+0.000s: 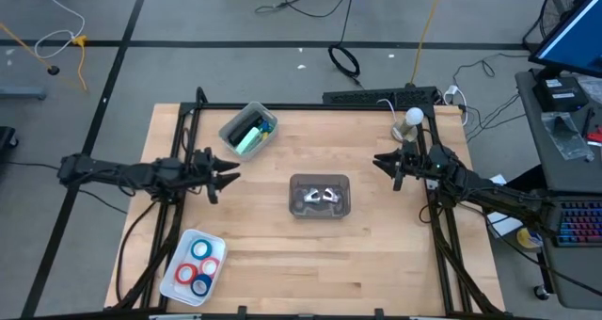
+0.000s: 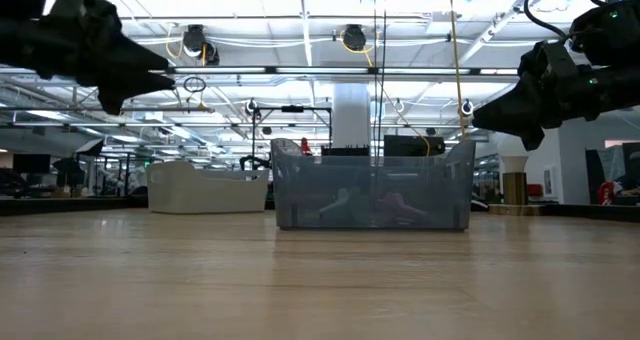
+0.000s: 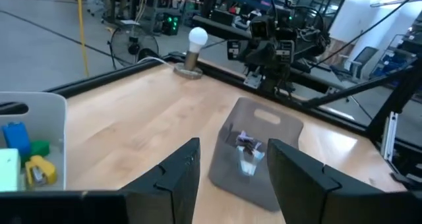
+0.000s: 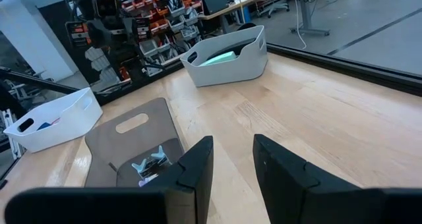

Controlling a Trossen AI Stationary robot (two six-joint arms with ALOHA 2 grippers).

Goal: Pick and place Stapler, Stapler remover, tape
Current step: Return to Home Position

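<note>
— Where are the tools?
— The left tool (image 1: 229,176) and right tool (image 1: 383,166) hover over opposite sides of the table (image 1: 376,254), both released and empty.
— And the things?
— The stapler (image 1: 246,139) lies in one white bin (image 1: 229,128), the stapler removers (image 1: 320,196) in the grey bin (image 1: 295,207) mid-table, and the tape rings (image 1: 199,264) in another white bin (image 1: 179,284).

This is a robotics lab in an open industrial hall: cables (image 1: 343,61) trail over grey floor (image 1: 188,19) at twelve o'clock from the workbench (image 1: 282,254), a lit monitor (image 1: 574,33) at two, a keyboard (image 1: 576,224) at three, strip lights (image 2: 290,18) overhead.
</note>
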